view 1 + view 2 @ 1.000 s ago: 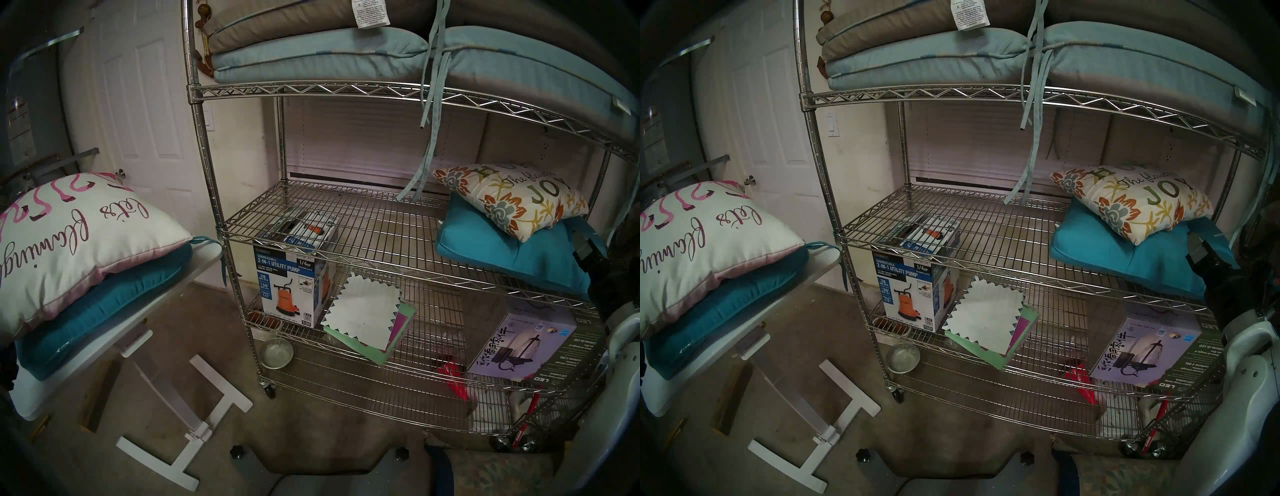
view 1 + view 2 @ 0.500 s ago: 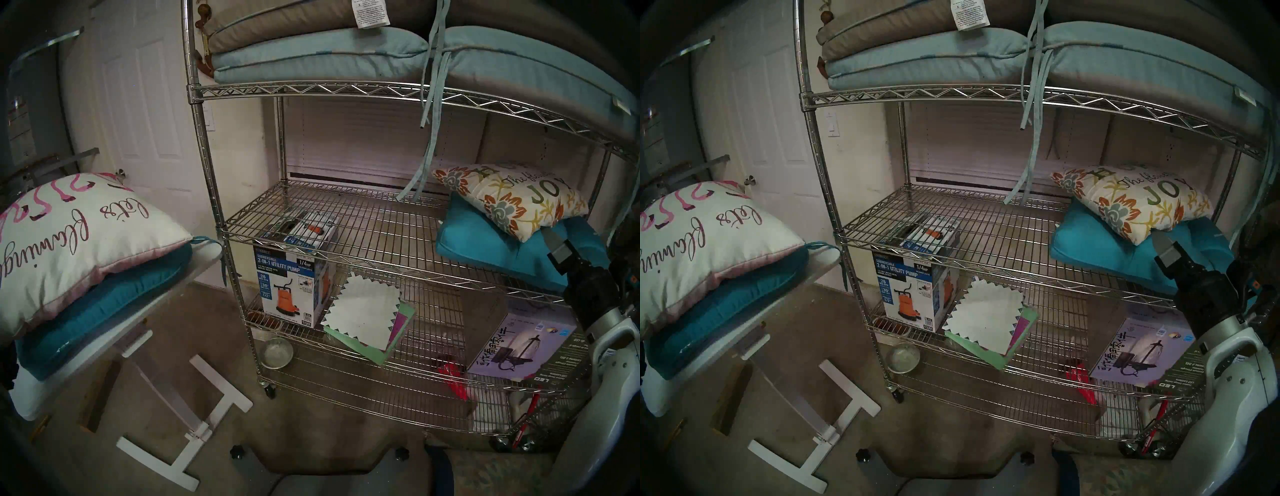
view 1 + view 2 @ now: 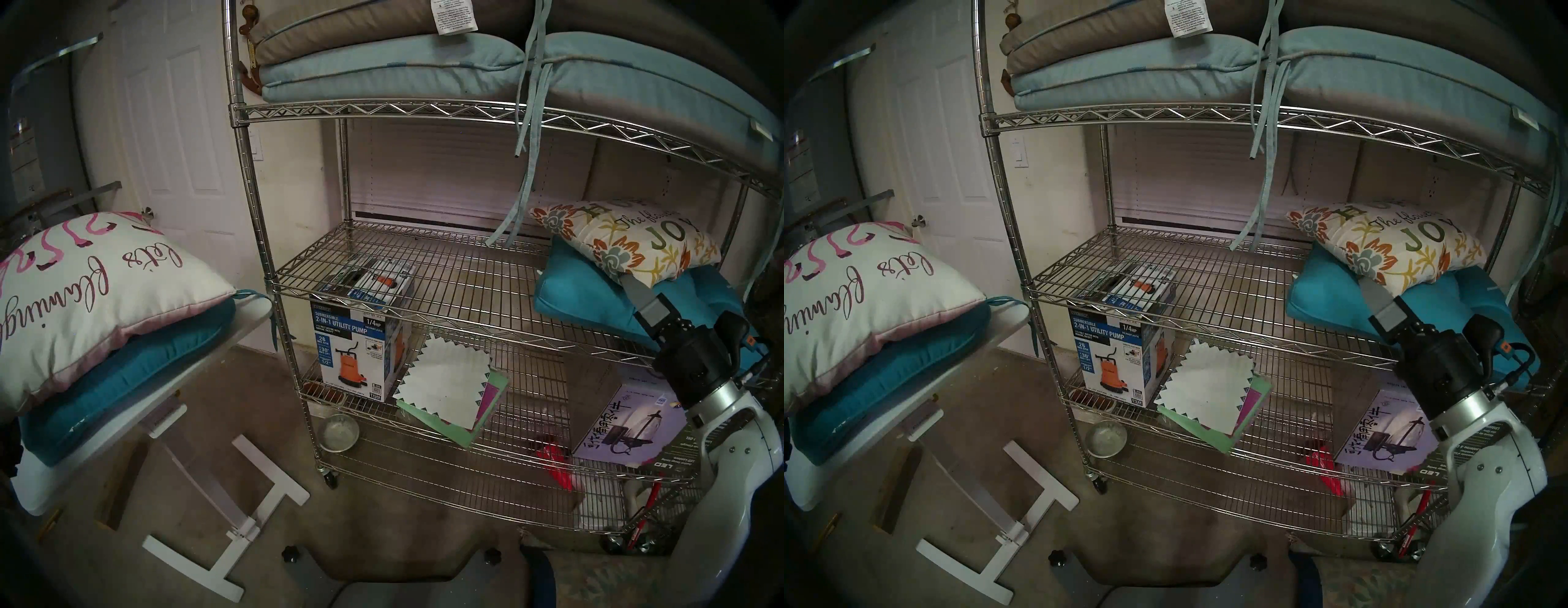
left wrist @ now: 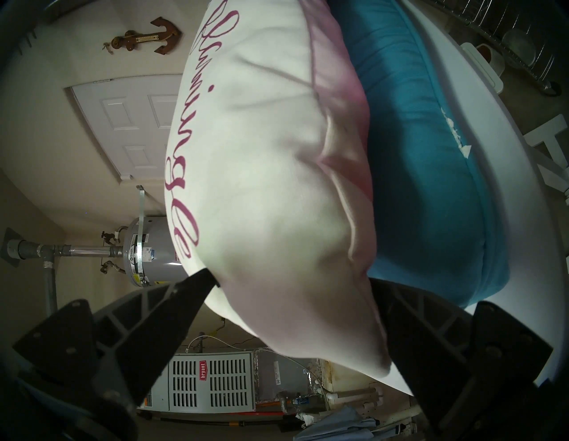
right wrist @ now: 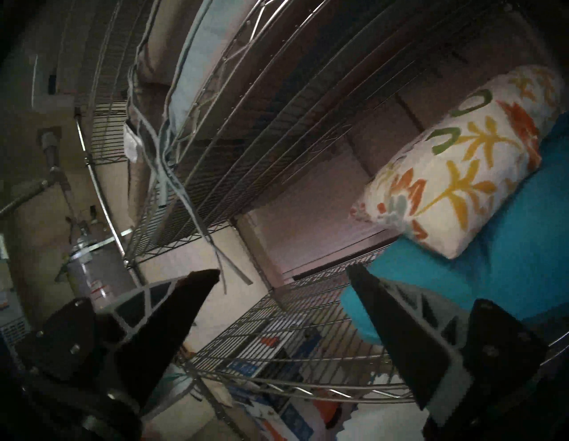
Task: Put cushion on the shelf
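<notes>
The right gripper (image 3: 636, 293) has come in from the right edge of the head view and now reaches up to the floral pillow (image 3: 628, 244), its jaws apart and empty. This pillow lies on a teal cushion (image 3: 594, 301) at the right of the shelf's (image 3: 424, 297) middle tier. At the left of the frame, the flamingo pillow (image 3: 93, 288) rests on another teal cushion (image 3: 123, 382) on the white table (image 3: 237, 329). In the left wrist view the left gripper (image 4: 295, 292) has its fingers spread wide on both sides of this pillow's corner; whether they press it I cannot tell.
</notes>
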